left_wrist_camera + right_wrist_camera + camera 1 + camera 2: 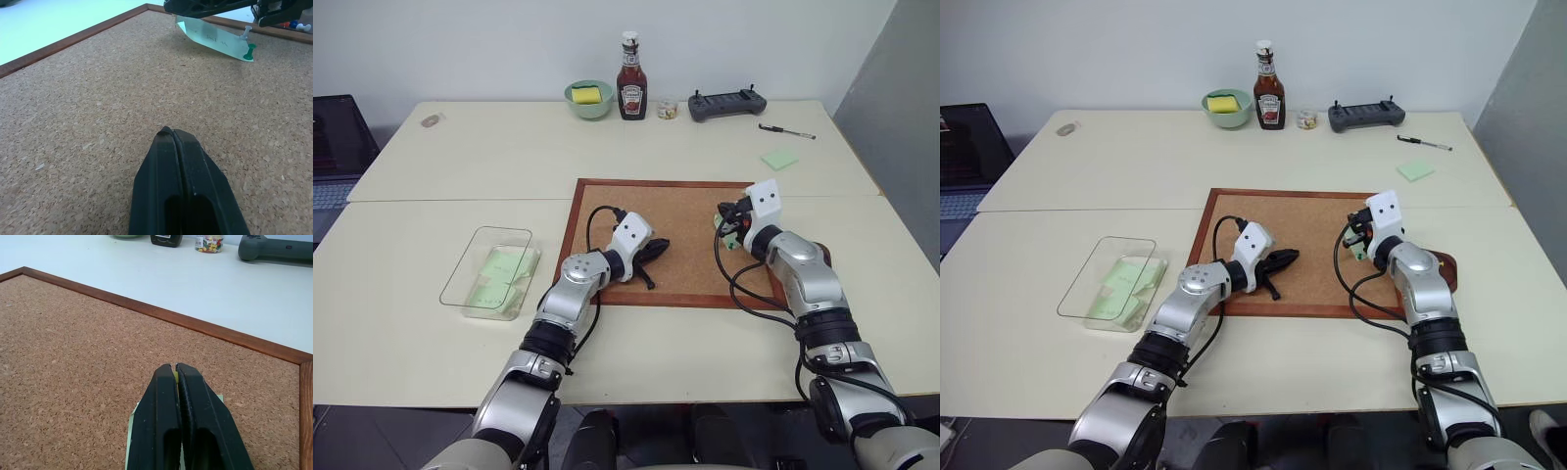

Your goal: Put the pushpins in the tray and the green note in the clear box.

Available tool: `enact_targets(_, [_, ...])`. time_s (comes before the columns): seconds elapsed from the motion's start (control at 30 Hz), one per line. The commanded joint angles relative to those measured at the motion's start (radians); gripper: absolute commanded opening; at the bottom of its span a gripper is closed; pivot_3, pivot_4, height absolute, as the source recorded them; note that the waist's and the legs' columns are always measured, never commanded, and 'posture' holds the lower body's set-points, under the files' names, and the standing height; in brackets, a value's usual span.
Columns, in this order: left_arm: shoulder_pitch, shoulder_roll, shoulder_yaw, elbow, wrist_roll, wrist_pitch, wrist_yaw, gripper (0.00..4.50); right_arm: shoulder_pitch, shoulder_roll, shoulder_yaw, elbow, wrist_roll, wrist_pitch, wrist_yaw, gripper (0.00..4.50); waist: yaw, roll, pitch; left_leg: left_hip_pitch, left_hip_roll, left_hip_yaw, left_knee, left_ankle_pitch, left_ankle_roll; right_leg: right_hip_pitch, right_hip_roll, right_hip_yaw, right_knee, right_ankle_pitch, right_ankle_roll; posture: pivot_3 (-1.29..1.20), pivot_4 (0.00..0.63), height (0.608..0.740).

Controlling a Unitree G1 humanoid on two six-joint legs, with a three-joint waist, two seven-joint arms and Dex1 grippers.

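The right gripper, fingers pressed together on something yellow, likely a pushpin, hovers over the green note on the corkboard's right side, so lift straight before carrying right to the tray.

- We see a cream table.
- Corkboard lies centre, clear box near left.
- Far edge: bowl, ketchup bottle, controller, pen.
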Motion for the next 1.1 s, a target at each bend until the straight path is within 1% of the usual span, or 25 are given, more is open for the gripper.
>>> enact_targets(0.03, [0.029, -0.006, -0.027, 0.021, 0.024, 0.011, 0.002, 0.0, 0.0, -0.013, -0.042, -0.097, 0.031, 0.013, -0.004, 0.03, 0.0, 0.0, 0.0, 0.0, 0.0, 0.0, 0.0, 0.0, 0.0, 0.0, 0.0, 0.0, 0.0, 0.0, 0.0, 0.0, 0.15, 0.74])
enact_targets(0.2, [0.032, -0.009, -0.025, 0.016, 0.025, 0.015, 0.004, 0.0, 0.026, -0.043, -0.083, -0.239, 0.062, 0.091, -0.012, 0.03, 0.002, 0.0, 0.0, 0.0, 0.0, 0.0, 0.0, 0.0, 0.0, 0.0, 0.0, 0.0, 0.0, 0.0, 0.0, 0.0, 0.15, 0.74])
enact_targets(0.3, [0.032, -0.011, -0.024, 0.017, 0.026, 0.014, 0.007, 0.0, 0.089, -0.106, -0.12, -0.382, 0.085, 0.162, 0.006, 0.03, 0.004, 0.001, 0.0, 0.0, 0.0, 0.0, 0.0, 0.0, 0.0, 0.001, 0.0, 0.0, 0.0, 0.0, 0.0, 0.0, 0.15, 0.74])
enact_targets(0.43, [0.03, -0.012, -0.019, 0.026, 0.026, 0.01, 0.009, 0.0, 0.213, -0.223, -0.181, -0.532, 0.099, 0.248, 0.035, 0.03, 0.013, 0.001, -0.001, -0.001, 0.0, -0.001, 0.0, 0.0, 0.0, 0.001, 0.0, -0.001, -0.002, 0.0, 0.0, 0.0, 0.15, 0.74])
enact_targets(0.53, [0.027, -0.013, -0.019, 0.036, 0.026, 0.004, 0.01, 0.0, 0.353, -0.336, -0.208, -0.602, 0.058, 0.266, 0.066, 0.03, 0.019, 0.002, -0.001, 0.0, 0.0, -0.001, 0.0, 0.0, 0.0, 0.002, 0.0, -0.001, -0.002, 0.0, 0.0, 0.0, 0.15, 0.74])
enact_targets(0.67, [0.024, -0.017, -0.021, 0.046, 0.026, -0.002, 0.007, 0.0, 0.484, -0.415, -0.209, -0.649, 0.039, 0.283, 0.096, 0.03, 0.013, 0.003, -0.002, 0.002, 0.0, 0.001, -0.001, 0.0, 0.001, 0.003, 0.0, 0.001, -0.002, 0.0, 0.0, 0.0, 0.15, 0.74])
enact_targets(0.73, [0.022, -0.02, -0.024, 0.052, 0.028, -0.008, 0.004, 0.0, 0.531, -0.432, -0.203, -0.662, 0.027, 0.291, 0.104, 0.03, 0.014, 0.005, -0.003, 0.003, 0.0, 0.001, -0.001, 0.0, 0.001, 0.004, 0.0, 0.001, -0.002, 0.0, 0.001, 0.0, 0.15, 0.74])
enact_targets(0.83, [0.019, -0.024, -0.027, 0.059, 0.031, -0.014, 0.002, 0.0, 0.562, -0.431, -0.197, -0.673, 0.028, 0.306, 0.098, 0.03, 0.013, 0.005, -0.003, 0.007, 0.0, 0.001, -0.001, 0.0, 0.001, 0.008, 0.0, 0.001, -0.003, -0.001, 0.001, 0.0, 0.15, 0.74])
enact_targets(1.07, [0.01, -0.031, -0.027, 0.072, 0.036, -0.021, 0.002, 0.0, 0.567, -0.429, -0.173, -0.632, -0.01, 0.304, 0.079, 0.03, 0.019, 0.005, -0.003, 0.008, 0.0, 0.001, -0.001, 0.0, 0.001, 0.01, 0.0, 0.001, -0.004, -0.001, 0.001, 0.0, 0.15, 0.74])
enact_targets(1.1, [0.01, -0.031, -0.027, 0.073, 0.037, -0.021, 0.002, 0.0, 0.562, -0.426, -0.173, -0.624, -0.017, 0.301, 0.073, 0.24, 0.02, 0.005, -0.003, 0.008, 0.0, 0.001, -0.001, 0.0, 0.001, 0.01, 0.0, 0.001, -0.004, -0.001, 0.001, 0.0, 0.15, 0.74])
